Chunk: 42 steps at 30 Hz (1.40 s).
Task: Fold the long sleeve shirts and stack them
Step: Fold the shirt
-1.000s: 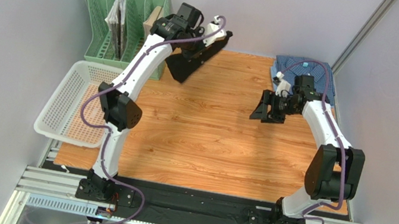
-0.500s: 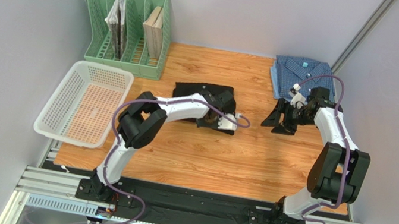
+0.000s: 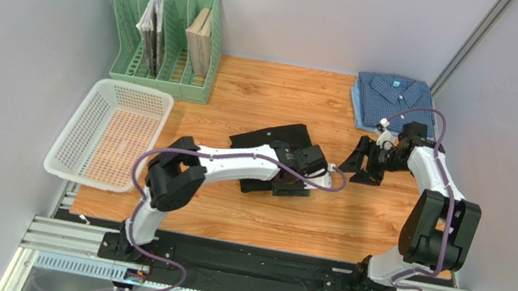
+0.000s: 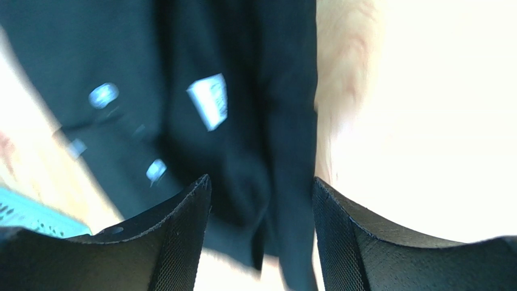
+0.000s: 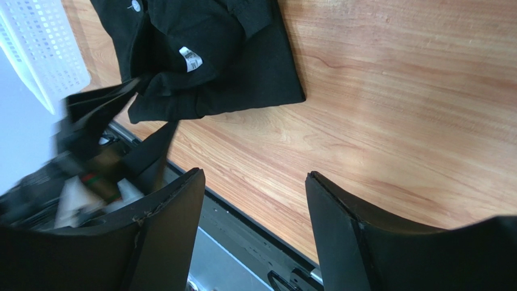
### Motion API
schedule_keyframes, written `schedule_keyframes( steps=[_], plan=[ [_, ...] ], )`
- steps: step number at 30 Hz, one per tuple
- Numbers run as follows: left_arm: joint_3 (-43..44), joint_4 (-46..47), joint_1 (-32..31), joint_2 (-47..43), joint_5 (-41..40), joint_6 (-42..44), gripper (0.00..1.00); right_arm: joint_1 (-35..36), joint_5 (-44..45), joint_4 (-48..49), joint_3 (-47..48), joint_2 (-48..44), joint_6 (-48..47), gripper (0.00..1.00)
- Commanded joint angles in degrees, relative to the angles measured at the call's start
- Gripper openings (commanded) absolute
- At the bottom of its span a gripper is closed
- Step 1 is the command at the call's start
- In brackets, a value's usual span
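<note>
The black long sleeve shirt lies folded on the wooden table near its middle. Its white neck label and small buttons show in the left wrist view. My left gripper hovers low over the shirt's near right corner with its jaws apart, and the cloth lies beneath them, ungripped. The blue checked shirt sits folded at the back right corner. My right gripper stands open just right of the black shirt, nothing between its fingers.
A green file rack holding books stands at the back left. A white mesh basket overhangs the table's left edge and also shows in the right wrist view as the basket. A black mounting rail runs along the near edge.
My left arm swung down from the back with the black shirt, set it on the table and let go. My right gripper drifted slightly right and nearer.
</note>
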Motion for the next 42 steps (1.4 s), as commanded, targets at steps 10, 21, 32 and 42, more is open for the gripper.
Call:
schedule_keyframes(
  steps=[10,21,32,42],
  plan=[
    [5.44,-10.12,15.68,-16.17,26.15,4.54,0.60,4.80,-7.90,10.80,-8.84,-1.46,13.41,0.64],
    [11.95,-7.84,25.63,4.06,28.02,10.28,0.32,12.11,-0.88,16.86,-1.64,16.29,16.84,0.28],
    [-10.65,-4.16,11.14,-5.25,44.52,-7.70,0.08,20.45,4.33,14.94,30.50,37.63,16.14,0.04],
    [-6.17,-4.75,22.55,-17.39,47.82,-5.42,0.41,16.07,6.69,1.24,38.99,28.63,0.84,0.35]
  ],
)
